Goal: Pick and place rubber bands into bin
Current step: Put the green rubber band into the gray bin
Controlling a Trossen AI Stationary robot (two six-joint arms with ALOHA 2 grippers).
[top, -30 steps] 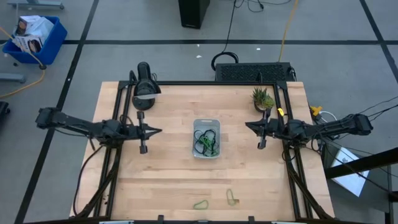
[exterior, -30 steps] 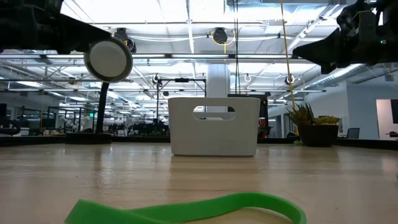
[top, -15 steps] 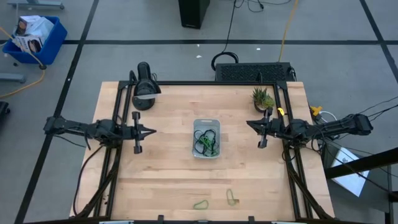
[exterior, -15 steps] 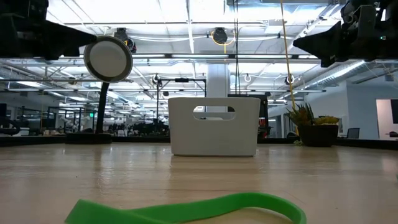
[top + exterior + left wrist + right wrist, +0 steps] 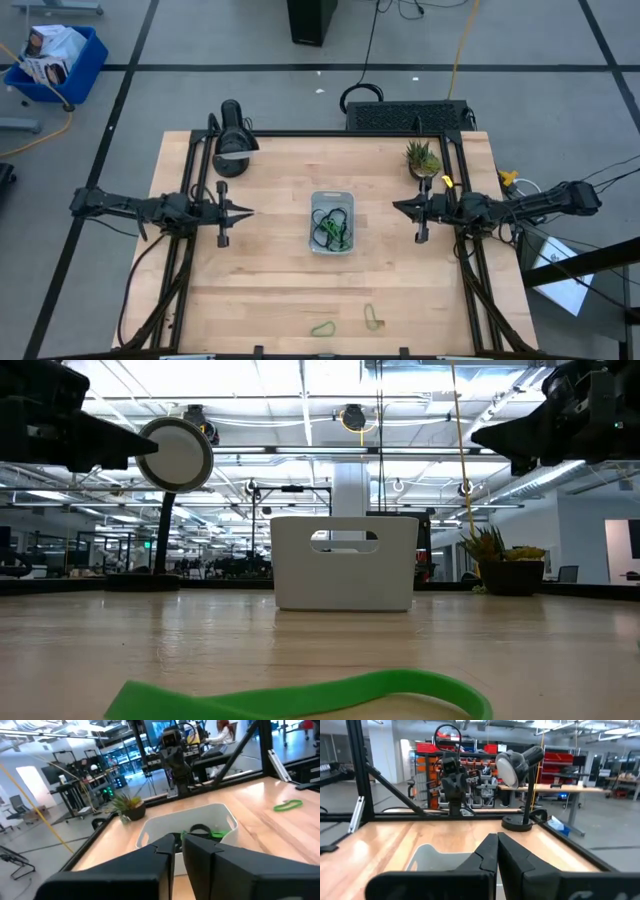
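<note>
The high view lays out the whole desk (image 5: 270,290) from above, with the bin (image 5: 332,222) at its middle, and shows what lies inside: a tangle of dark rubber bands (image 5: 326,217) and light green rubber bands (image 5: 338,237). Two more green bands lie loose near the desk's front edge, a green loop (image 5: 322,328) and a paler band (image 5: 373,318) just beside it, well apart from the bin.

From table height, the low view hides the bin's contents behind its white wall with a handle slot (image 5: 344,541), but it brings one loose green band (image 5: 300,695) large into the foreground, flat on the wood. It also shows the round head of the desk lamp (image 5: 175,455) and the potted plant (image 5: 505,565), which stand at the desk's far corners in the high view.

On the left wrist view, the left gripper (image 5: 177,842) has its fingers nearly together with a narrow gap, pointing at the bin, where a dark band and a green band (image 5: 215,834) show over the rim; a loose green loop (image 5: 287,805) lies off on the wood. Across the desk, the right gripper (image 5: 496,842) has its fingers pressed together and holds nothing, to the right of the bin. Both grippers hover above the desk, left and right of the bin.
</note>
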